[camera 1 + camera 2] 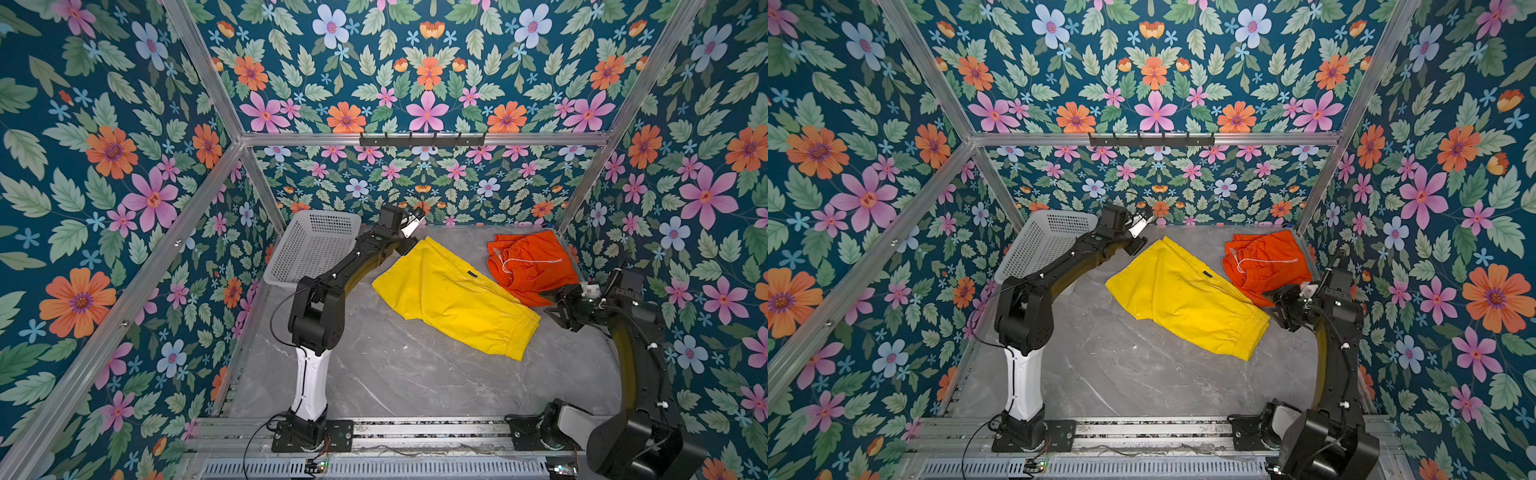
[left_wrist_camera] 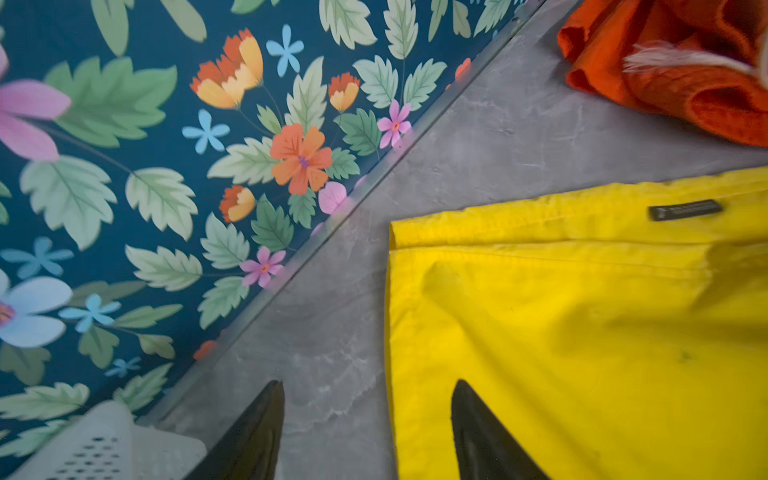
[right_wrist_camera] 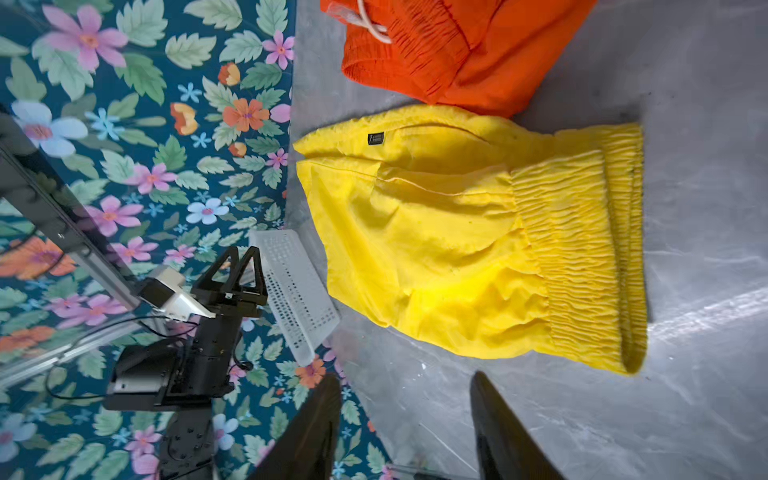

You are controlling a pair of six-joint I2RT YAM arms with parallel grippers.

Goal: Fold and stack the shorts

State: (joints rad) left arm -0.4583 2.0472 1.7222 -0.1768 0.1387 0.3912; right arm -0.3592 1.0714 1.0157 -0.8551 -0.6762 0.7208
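Where the grey marble-pattern bench [image 1: 395, 374] meets the left wall, a white perforated plastic basket [image 1: 311, 245] sits at the far corner, tilted against the wall. The left tool [image 2: 368, 415] is just right of it, over the far corner of the bright yellow thin-fabric shorts [image 1: 453, 295]. Wrist view shows its fingers [image 2: 257, 428] spread, one over bare bench, one over yellow cloth, nothing pinched between them.

The yellow pair lies flat mid-bench, running diagonally: leg hems toward the far left, gathered elastic waistband [image 1: 521, 336] toward the near right. A small dark label [image 1: 471, 273] sits near its far edge. The cloth is mostly smooth, with a few wrinkles near the waistband.

The bright orange thin-fabric shorts [image 1: 536, 245] are bunched in the far right corner, with a white drawstring [image 1: 532, 262] lying across them. Their near edge runs right up against the yellow pair; I can't tell from these angles which one lies on top there.

The right tool [image 3: 405, 403] is furthest right, beside the near end of the orange heap and just past the yellow waistband. Its fingers [image 3: 316, 428] are apart and empty, with bare bench showing between them.
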